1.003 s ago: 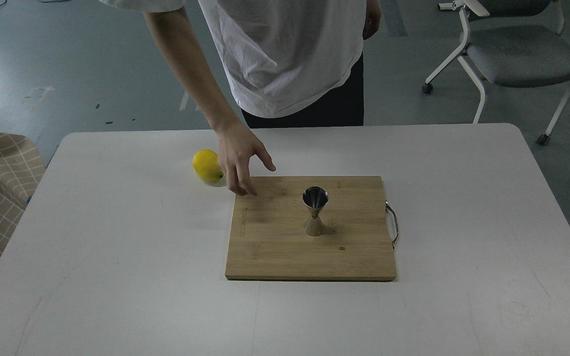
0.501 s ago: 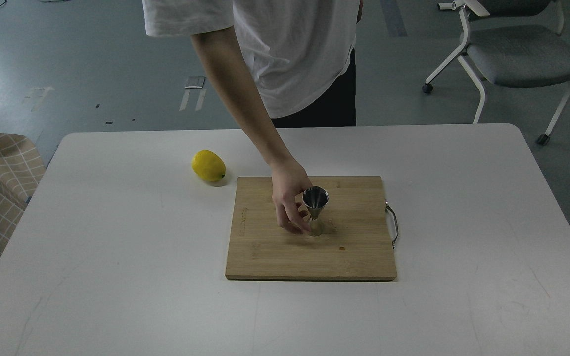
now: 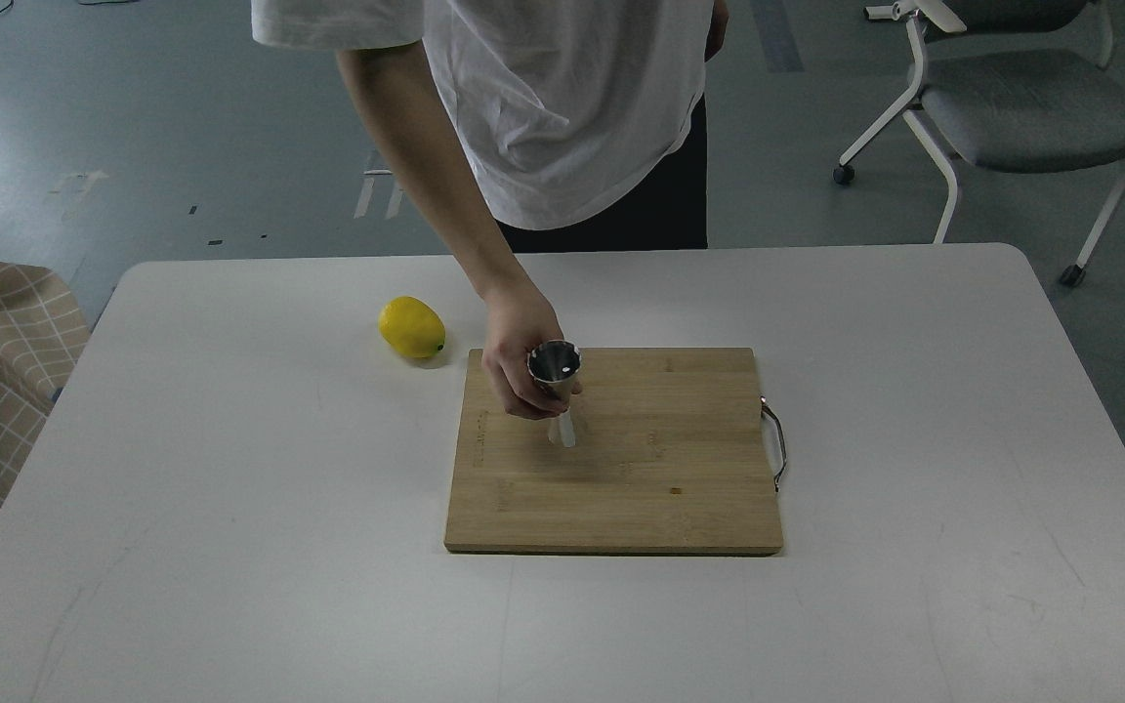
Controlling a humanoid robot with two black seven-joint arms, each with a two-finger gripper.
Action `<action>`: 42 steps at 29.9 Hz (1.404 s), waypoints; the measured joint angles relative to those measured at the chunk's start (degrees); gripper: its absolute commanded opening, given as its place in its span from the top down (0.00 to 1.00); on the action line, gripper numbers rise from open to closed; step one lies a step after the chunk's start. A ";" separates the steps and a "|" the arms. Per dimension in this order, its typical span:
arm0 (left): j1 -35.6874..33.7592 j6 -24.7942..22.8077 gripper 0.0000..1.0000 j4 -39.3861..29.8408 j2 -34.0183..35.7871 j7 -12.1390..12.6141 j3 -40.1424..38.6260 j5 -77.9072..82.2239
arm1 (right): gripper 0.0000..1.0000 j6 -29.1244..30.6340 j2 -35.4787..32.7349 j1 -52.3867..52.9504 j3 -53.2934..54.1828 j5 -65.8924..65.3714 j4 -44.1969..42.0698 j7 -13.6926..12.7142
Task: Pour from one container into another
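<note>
Just one jigger (image 3: 557,376), one lemon (image 3: 412,327), one cutting board (image 3: 621,488).

A person's hand (image 3: 516,369) holds the steel jigger (image 3: 557,386) over the cutting board (image 3: 621,488) near its far-left part, the forearm slanting in from the far edge and blocking that approach. A lemon (image 3: 412,327) lies just beyond the board's far-left corner. The worktop (image 3: 182,547) lies bare left, right and near of the board.
</note>
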 measured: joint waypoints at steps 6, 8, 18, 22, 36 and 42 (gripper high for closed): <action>0.00 0.00 0.01 0.00 0.00 0.00 0.00 0.00 | 0.00 0.00 0.00 0.00 0.00 0.00 0.00 0.00; 0.00 0.02 0.01 0.00 0.00 0.00 0.00 0.00 | 0.00 0.00 0.00 0.00 0.00 0.00 0.00 0.00; 0.00 0.04 0.01 0.00 0.00 0.00 0.00 0.00 | 0.00 0.00 0.00 0.00 0.00 0.00 0.00 0.00; 0.00 0.04 0.01 0.00 0.00 0.00 0.00 0.00 | 0.00 0.00 0.00 0.00 0.00 0.00 0.00 0.00; 0.00 0.02 0.01 0.00 0.00 0.00 0.00 0.00 | 0.00 0.00 0.00 0.00 0.00 0.00 0.00 0.00; 0.00 0.02 0.01 0.00 0.00 0.00 0.00 0.00 | 0.00 0.00 0.00 0.00 0.00 0.00 0.00 0.00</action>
